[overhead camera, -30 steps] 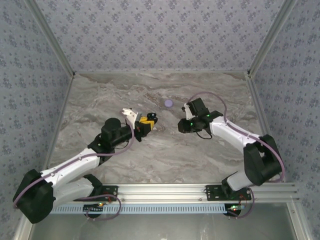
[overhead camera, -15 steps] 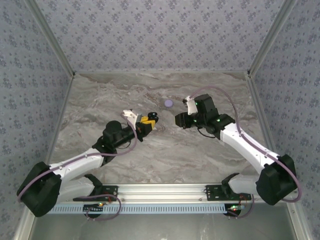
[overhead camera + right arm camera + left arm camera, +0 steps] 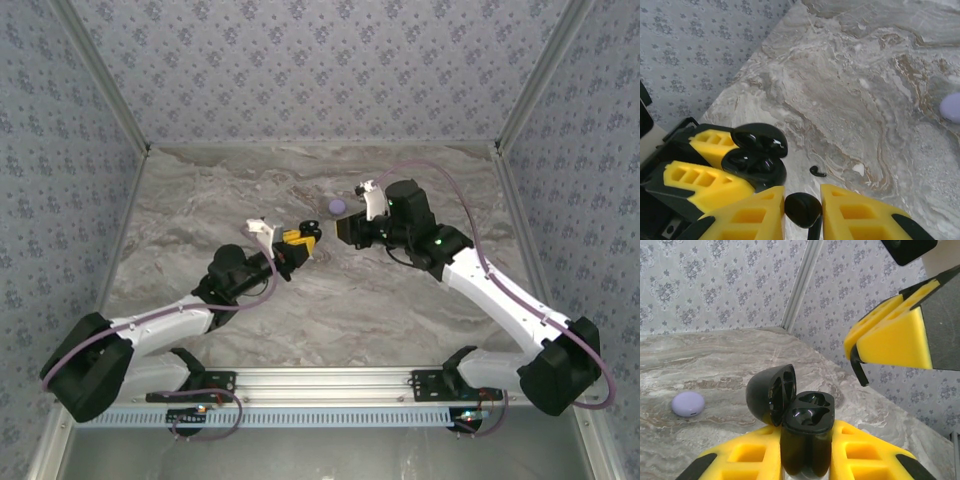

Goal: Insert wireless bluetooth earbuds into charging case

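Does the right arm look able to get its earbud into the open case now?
Probably yes: the left fingers hold the case with its lid tipped back, and nothing stands between it and the earbud.

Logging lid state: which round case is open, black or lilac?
The black charging case, clamped in the left pincer, lid hinged back. The lilac disc lies shut on the table.

The left gripper is gripping the black charging case at its yellow fingertips over the marble table. The right gripper is hovering close beside it, facing it. A lilac disc is lying nearby.
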Motion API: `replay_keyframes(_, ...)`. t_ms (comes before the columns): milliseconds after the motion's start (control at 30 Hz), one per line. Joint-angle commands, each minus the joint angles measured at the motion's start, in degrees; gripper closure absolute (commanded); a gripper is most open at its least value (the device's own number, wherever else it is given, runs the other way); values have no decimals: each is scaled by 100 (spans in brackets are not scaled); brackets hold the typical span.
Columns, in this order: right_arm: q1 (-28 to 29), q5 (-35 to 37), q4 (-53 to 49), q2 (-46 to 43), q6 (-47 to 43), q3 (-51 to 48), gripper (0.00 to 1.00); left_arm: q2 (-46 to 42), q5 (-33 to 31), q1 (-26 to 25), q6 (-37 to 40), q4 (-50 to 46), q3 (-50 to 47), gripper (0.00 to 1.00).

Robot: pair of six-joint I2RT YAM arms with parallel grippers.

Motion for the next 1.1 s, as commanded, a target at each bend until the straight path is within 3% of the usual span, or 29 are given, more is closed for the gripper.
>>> replay_keyframes(0, 50, -42, 165, -51, -142, 315, 77, 53, -121, -126, -142, 447, 94, 79)
replay_keyframes(1067, 385, 42, 627, 104, -126, 338, 77, 397, -345, -519, -663, 706, 556, 79)
